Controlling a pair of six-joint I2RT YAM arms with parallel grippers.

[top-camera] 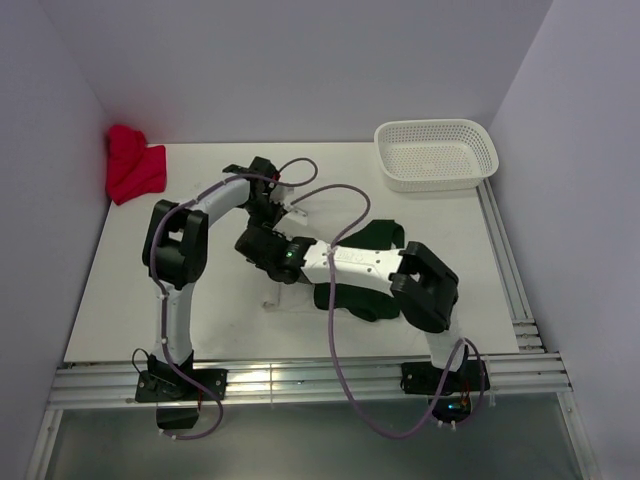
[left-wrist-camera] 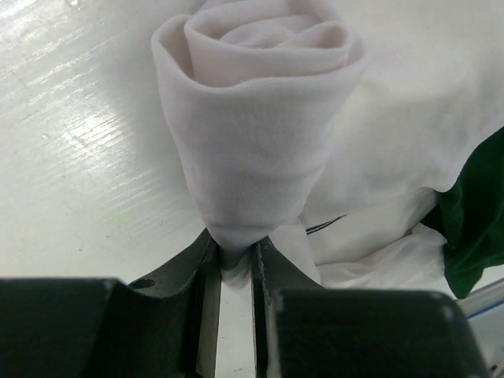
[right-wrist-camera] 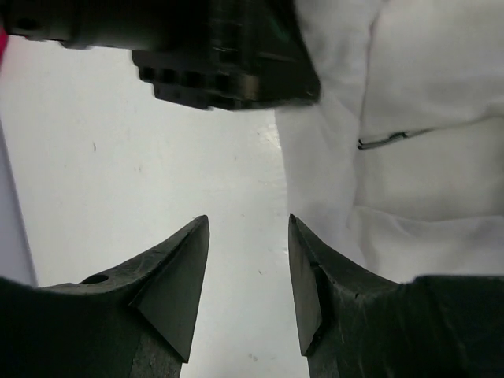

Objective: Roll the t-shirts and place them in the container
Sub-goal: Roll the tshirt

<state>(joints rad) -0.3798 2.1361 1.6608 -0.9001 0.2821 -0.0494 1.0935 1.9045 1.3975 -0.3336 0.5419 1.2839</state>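
Off-white shirt (left-wrist-camera: 252, 118): wound into a tight roll with coils showing at its top end. It sits near the middle of the surface (top-camera: 120, 300), and loose unrolled cloth spreads at 3 o'clock of the roll.
Left end effector (left-wrist-camera: 235, 256): closed on the narrow lower end of the roll, with cloth pinched between the fingers.
Right end effector (right-wrist-camera: 248, 268): jaws apart with nothing between them and bare surface below. The loose off-white cloth lies at its 2 o'clock.
Dark green shirt (top-camera: 372, 238): lying at 3 o'clock of the off-white one, partly under the right arm, not yet rolled.
Step in hand, as we judge it: finishing the off-white roll.
Method: we hold the left pinch firm so the coils do not slacken. We bring the right end effector to the free cloth and wrap it round evenly, leaving the green shirt undisturbed.
Risk: the roll tapers toward the pinch and may telescope on release.
Other items: basket (top-camera: 437, 153) at 1 o'clock of the surface; red cloth (top-camera: 132, 165) at 10 o'clock.
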